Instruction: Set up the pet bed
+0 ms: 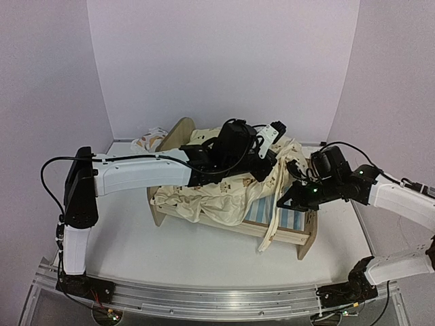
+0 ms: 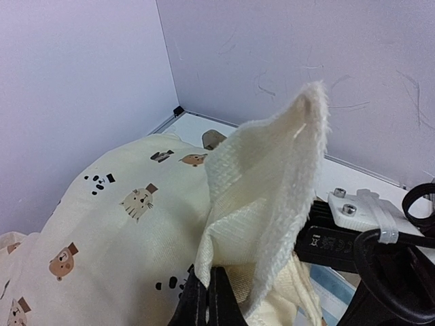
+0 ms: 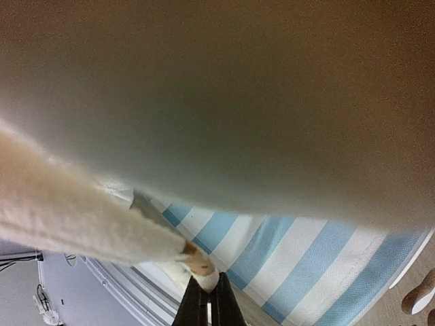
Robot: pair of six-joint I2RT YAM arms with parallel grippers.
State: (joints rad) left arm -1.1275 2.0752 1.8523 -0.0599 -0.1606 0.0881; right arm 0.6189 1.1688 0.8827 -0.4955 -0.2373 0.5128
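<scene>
Table (image 1: 170,261): I see the pet bed (image 1: 293,229) standing on it about mid-table, set at a slant, with its foot end toward the right arm.
Right gripper (image 3: 207,299): at the foot end of the bed; my wrist view shows the fingers pressed together on a fleecy white edge of the quilt (image 1: 211,193), so it is pinching cloth.
Striped base (image 3: 292,265): blue and white, in plain sight just under that pinch; from above only the foot end of it shows.
Quilt: cream with small animal prints, bunched over most of the bed, with one strip of its edge hanging down over the near side rail.
Left gripper (image 2: 207,302): reached across above the middle of the bed, fingers closed on a fold of the quilt, whose woven white underside stands up in a peak above them.
Head board (image 1: 178,132): rounded plywood, rising behind the quilt at the far left.
Pillow (image 1: 149,141): small, printed, lying on the table just beside the head board, toward the back wall.
</scene>
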